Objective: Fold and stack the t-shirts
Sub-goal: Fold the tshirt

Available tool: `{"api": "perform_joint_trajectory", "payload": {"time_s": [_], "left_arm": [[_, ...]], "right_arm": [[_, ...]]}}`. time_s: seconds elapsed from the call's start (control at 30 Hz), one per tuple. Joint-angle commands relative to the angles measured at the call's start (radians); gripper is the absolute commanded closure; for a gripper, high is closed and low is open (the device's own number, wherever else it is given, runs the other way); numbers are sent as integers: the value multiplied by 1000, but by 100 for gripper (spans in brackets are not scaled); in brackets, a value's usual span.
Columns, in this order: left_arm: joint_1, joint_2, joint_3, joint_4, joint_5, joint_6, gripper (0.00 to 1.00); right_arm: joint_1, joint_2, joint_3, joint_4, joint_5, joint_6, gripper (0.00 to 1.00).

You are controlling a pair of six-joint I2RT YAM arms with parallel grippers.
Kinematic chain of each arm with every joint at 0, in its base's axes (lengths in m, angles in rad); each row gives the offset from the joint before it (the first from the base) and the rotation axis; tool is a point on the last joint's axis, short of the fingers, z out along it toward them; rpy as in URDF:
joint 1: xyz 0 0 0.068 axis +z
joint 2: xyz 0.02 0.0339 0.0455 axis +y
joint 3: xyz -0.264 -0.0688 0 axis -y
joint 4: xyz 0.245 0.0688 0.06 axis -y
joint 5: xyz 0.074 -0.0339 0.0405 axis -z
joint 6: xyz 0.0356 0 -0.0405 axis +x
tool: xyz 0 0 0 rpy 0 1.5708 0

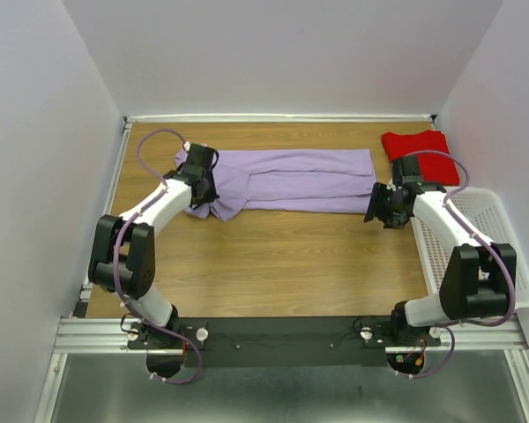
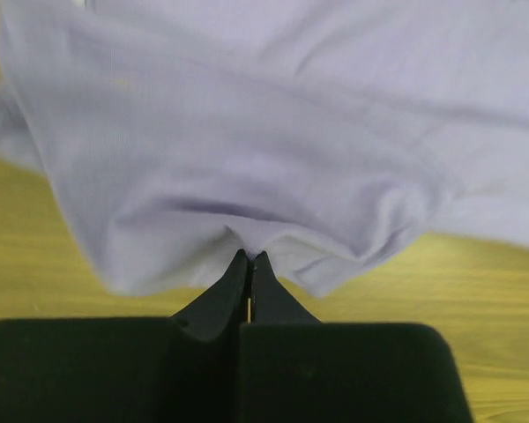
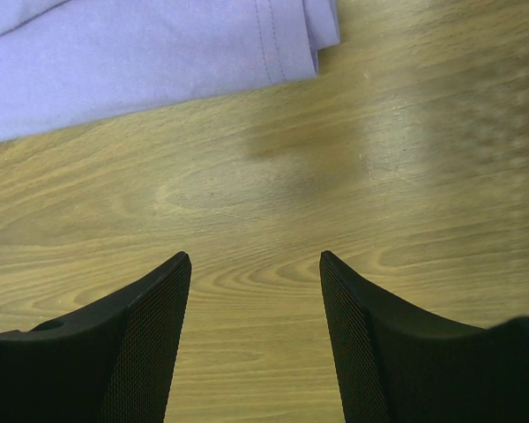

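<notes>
Your left gripper point(image 2: 249, 261) has its fingers pressed together at lower centre of its wrist view, apparently nipping a fold of the lavender t-shirt point(image 1: 291, 181), which lies stretched across the upper middle of the table point(image 1: 273, 256); your right gripper point(image 3: 254, 257) is spread wide over bare wood beside the shirt's hem; the red t-shirt point(image 1: 414, 145) sits at upper right, near the white basket point(image 1: 498, 238)

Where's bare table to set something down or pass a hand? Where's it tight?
Biggest free patch: bare table between the lavender shirt and the arm bases. Narrow strip behind the shirt along the back wall. Tight at right: red shirt, right gripper, white basket close together.
</notes>
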Motion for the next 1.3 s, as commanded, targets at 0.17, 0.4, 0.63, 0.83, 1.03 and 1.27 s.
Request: {"api": "perform_joint_trajectory", "payload": {"time_s": [0.17, 0.4, 0.63, 0.83, 1.03, 1.27], "left_arm": [[13, 230, 386, -42, -35, 74, 100], [15, 402, 607, -51, -29, 113, 100], [16, 501, 710, -12, -16, 134, 100], [18, 553, 746, -5, -39, 122, 97], [26, 554, 736, 7, -72, 88, 96], [49, 496, 709, 32, -110, 47, 60]], "right_arm": [[4, 14, 30, 1, -24, -30, 32], [4, 33, 31, 4, -41, -37, 32], [4, 46, 26, 10, -42, -48, 32], [4, 44, 49, 24, -80, -62, 32], [25, 53, 82, 85, -142, -50, 35], [102, 122, 144, 153, -154, -24, 39]]}}
